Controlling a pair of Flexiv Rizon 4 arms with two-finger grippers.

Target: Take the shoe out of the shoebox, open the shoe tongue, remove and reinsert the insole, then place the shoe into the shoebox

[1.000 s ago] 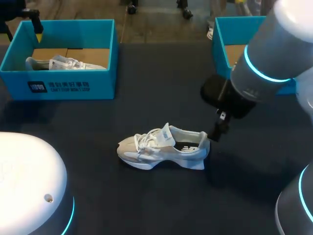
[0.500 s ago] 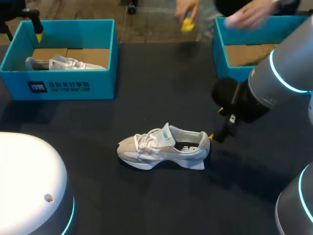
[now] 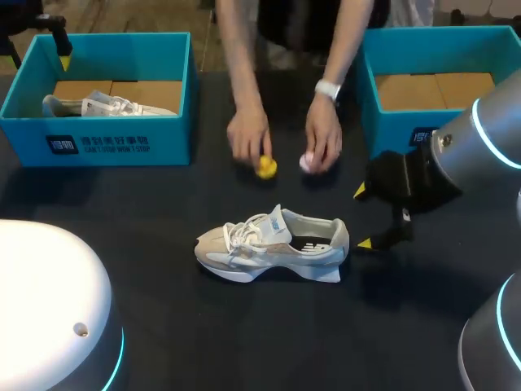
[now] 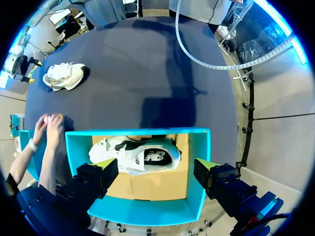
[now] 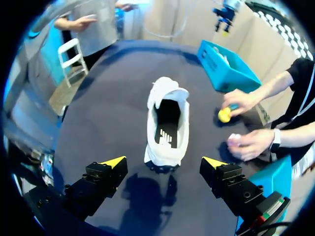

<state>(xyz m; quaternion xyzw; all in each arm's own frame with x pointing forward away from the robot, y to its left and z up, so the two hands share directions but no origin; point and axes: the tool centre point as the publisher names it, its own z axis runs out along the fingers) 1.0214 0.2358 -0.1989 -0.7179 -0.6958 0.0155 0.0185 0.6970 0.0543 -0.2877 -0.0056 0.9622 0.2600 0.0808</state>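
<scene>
The shoe (image 3: 273,244) is found upright on its sole near the middle of the dark table (image 3: 203,326), outside both boxes, with its toe turned to the left arm's side. Bare tabletop is seen on its near side and between it and the left shoebox (image 3: 106,142). Beyond it, between the two boxes, the room is taken up by a person's hands (image 3: 248,134), laid on the table with a small yellow object (image 3: 265,169) and a small pale object (image 3: 308,163) under the fingers. The right shoebox (image 3: 391,122) is set at the far right edge, and its cardboard floor is shown.

The right gripper (image 3: 362,217) is held well above the table, off the heel end of the shoe; its fingers are spread wide and nothing is gripped. The left gripper (image 4: 156,164) is hung over the left shoebox, its fingers likewise parted widely and bare, with a second shoe (image 4: 135,156) lying in the box beneath.

The shoe is white and pale grey, its laces are threaded, its tongue is raised, and a dark insole (image 5: 166,129) with a white mark is seen through the opening.
</scene>
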